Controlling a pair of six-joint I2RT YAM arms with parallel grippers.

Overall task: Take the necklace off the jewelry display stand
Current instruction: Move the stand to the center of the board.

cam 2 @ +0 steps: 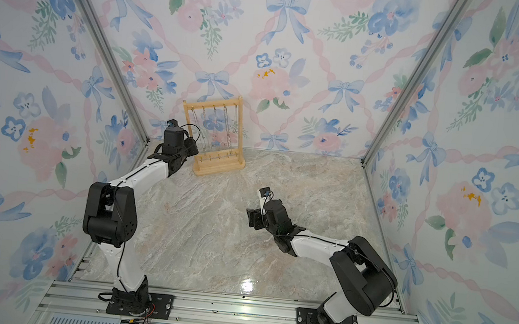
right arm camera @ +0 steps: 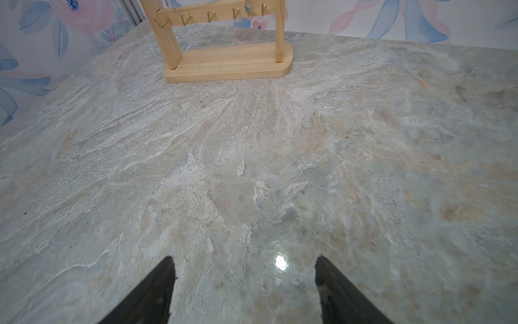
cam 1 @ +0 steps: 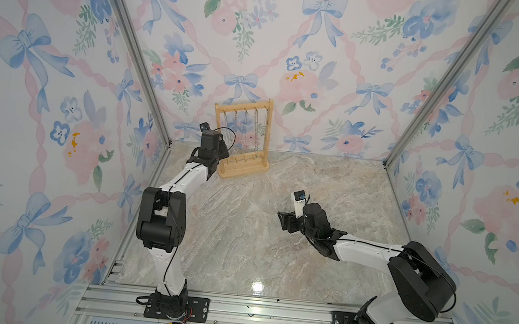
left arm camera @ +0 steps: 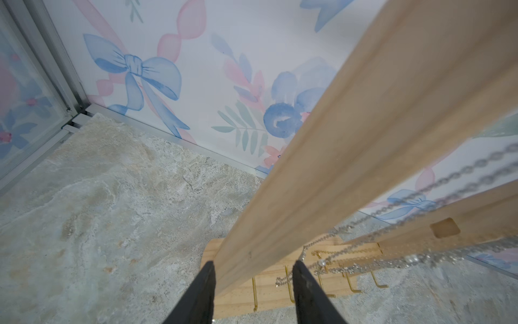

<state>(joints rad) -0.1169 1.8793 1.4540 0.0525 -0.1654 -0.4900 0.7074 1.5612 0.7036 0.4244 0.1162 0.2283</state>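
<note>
Table (cam 1: 245, 232): stone-look top, grey and tan, shiny.
Light spot (right arm camera: 281, 263): bright white dot on the table.
Walls (cam 1: 327, 46): paper with blue bows, pink ribbons and flowers.
Metal posts (cam 1: 135, 43): silver, in the back corners.

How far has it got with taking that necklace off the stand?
Barely started. Nothing looks done: the necklaces hang on the jewelry display stand. In hand: the left gripper is near its side post, with no chain visibly gripped. The right gripper hangs open, empty, over the table. Left: reaching for a necklace.
</note>
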